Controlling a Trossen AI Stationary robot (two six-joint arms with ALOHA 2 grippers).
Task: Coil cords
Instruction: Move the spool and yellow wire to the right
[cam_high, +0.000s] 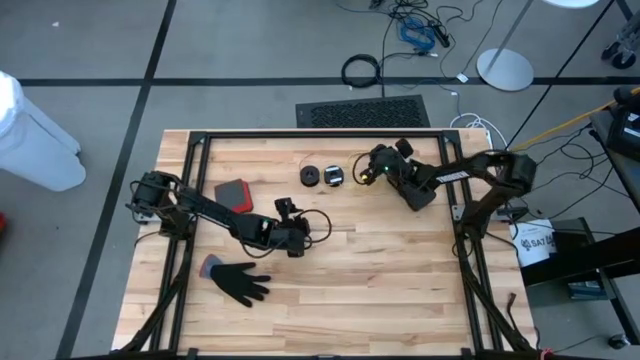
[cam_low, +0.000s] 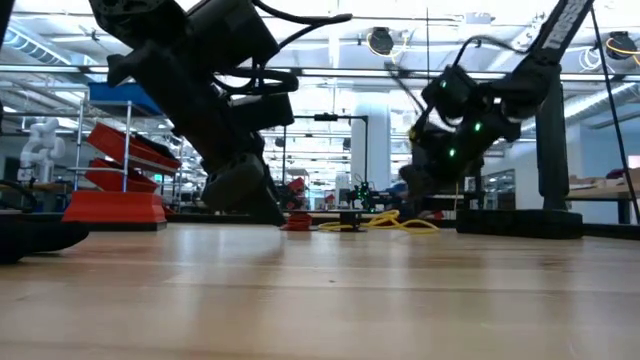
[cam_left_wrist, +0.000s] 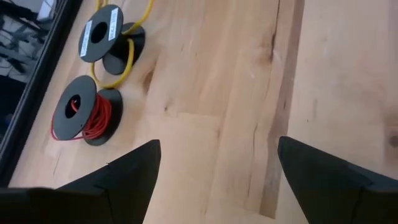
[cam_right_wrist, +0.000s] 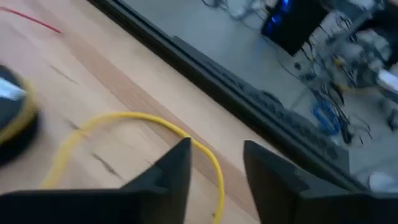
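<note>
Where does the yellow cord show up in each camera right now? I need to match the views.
High view: yellow cord by the right hand, at the table's far edge.
Low view: loose loops on the table's far side.
Left wrist: looping off the far spool.
Right wrist: arcing just past the fingertips.
Shared landmark: that spool.

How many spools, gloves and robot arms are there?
Spools: 2, the red spool and the yellow spool
Gloves: 1, the glove
Arms: 2, the left arm and the right arm
Total: 5
</note>
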